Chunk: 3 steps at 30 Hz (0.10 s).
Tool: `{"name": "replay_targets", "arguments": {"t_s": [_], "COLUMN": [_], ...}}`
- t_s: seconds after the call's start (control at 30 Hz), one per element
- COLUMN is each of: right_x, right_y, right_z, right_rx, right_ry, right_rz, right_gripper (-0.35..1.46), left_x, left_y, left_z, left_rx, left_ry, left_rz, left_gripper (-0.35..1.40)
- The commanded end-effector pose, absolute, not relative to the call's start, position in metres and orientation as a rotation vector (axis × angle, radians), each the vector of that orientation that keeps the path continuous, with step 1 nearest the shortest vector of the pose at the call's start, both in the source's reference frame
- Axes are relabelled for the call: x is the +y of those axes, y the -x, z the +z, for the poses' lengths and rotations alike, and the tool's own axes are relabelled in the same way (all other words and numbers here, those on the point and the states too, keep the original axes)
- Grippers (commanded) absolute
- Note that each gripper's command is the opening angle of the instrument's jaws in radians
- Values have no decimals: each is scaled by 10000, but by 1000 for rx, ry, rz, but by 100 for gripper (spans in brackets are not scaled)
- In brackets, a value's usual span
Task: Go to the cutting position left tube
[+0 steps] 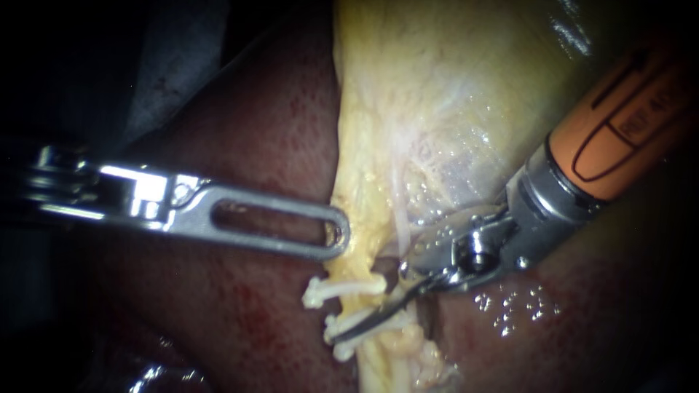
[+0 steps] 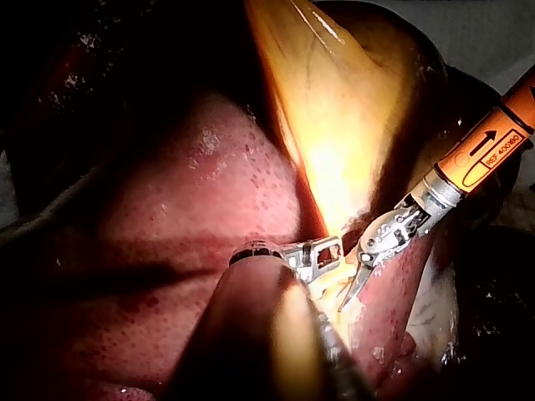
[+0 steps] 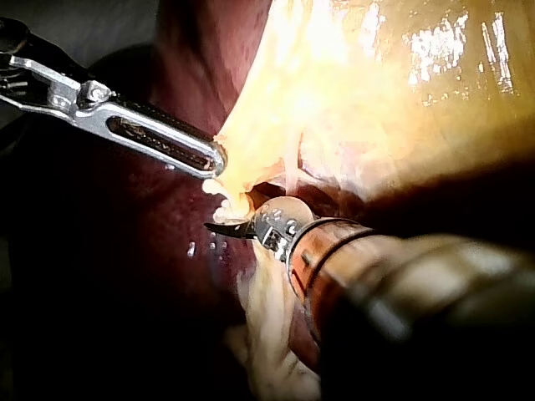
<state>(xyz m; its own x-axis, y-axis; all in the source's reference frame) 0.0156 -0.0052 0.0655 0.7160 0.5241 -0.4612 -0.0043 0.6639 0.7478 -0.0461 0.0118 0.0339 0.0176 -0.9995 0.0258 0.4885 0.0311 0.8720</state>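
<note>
Thin curved claw of orange-collared right instrument (image 1: pixel 349 333), closed, laid across pale tube (image 1: pixel 375 356) among white clips (image 1: pixel 342 288).
Alongside, slotted steel left instrument (image 1: pixel 335 236), claw clamped on yellow gallbladder edge (image 1: pixel 357 218), over dark red liver (image 1: pixel 255 131).

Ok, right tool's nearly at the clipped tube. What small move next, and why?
Probably nudge the right tool slightly toward the upper clip, into the bare gap of tube. Its tip seems to lie along the next clip down, too close to cut there, while the left tool grips the yellow tissue.
</note>
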Motion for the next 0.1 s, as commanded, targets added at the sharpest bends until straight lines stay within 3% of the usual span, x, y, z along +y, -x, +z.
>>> {"name": "replay_targets", "arguments": {"t_s": [0.03,0.1], "right_x": [-52,-52], "right_y": [-156,-156], "right_z": [654,654], "right_rx": [724,724], "right_ry": [-800,-800], "right_rz": [329,329], "right_gripper": [76,76], "left_x": [118,118], "left_y": [461,462], "left_z": [339,339], "left_rx": [-833,-833], "left_ry": [-811,-811], "left_rz": [-1380,-1380], "left_gripper": [-35,-35]}}
